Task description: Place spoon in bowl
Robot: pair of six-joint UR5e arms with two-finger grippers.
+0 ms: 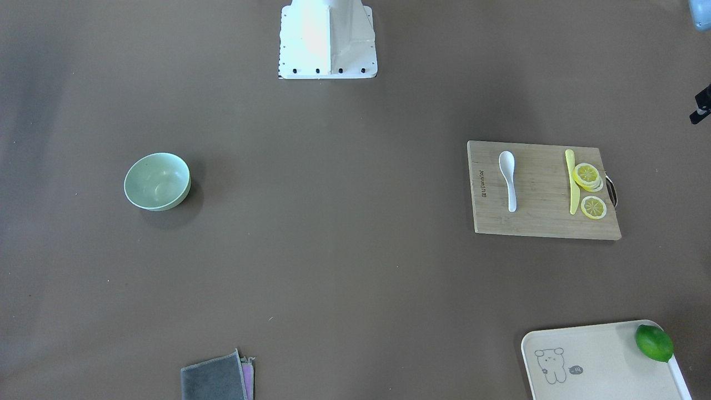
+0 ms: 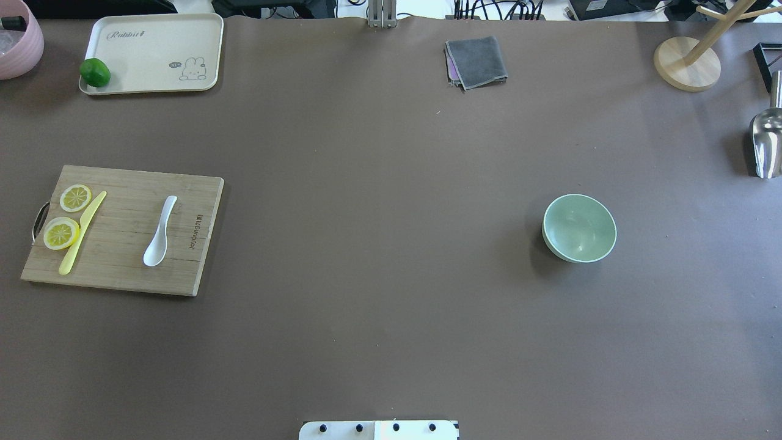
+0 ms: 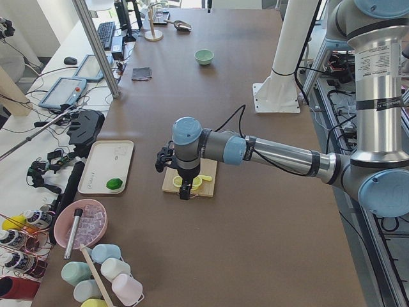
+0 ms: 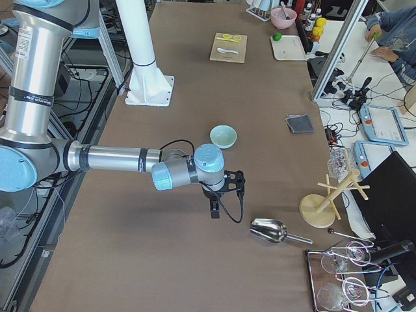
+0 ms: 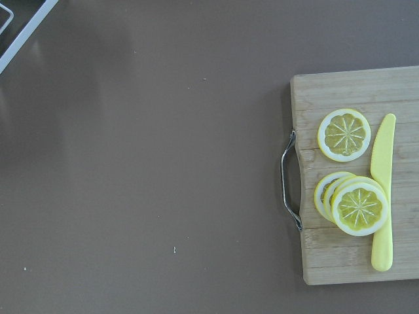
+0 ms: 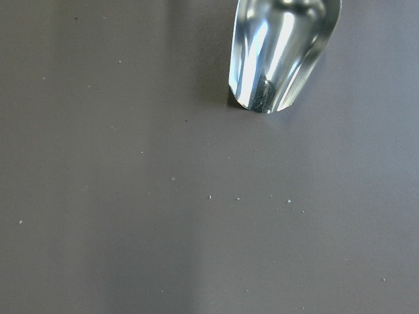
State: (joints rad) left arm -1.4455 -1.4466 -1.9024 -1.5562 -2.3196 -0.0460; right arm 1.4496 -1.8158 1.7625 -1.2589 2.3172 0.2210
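Note:
The white spoon (image 1: 509, 178) lies on a wooden cutting board (image 1: 541, 222), scoop toward the robot; it also shows in the overhead view (image 2: 160, 232). The mint-green bowl (image 1: 157, 181) stands empty and upright on the other side of the table (image 2: 579, 228). My left gripper (image 3: 184, 192) hangs above the board's handle end. My right gripper (image 4: 214, 211) hangs over bare table between the bowl (image 4: 223, 136) and a metal scoop. Both grippers show clearly only in the side views, so I cannot tell whether they are open or shut. Neither wrist view shows the spoon.
A yellow knife (image 2: 82, 233) and lemon slices (image 2: 61, 233) share the board. A cream tray (image 2: 153, 55) with a lime (image 2: 95, 72) and a grey cloth (image 2: 476, 61) lie at the far edge. A metal scoop (image 2: 766, 143) and a wooden stand (image 2: 687, 63) are at the right.

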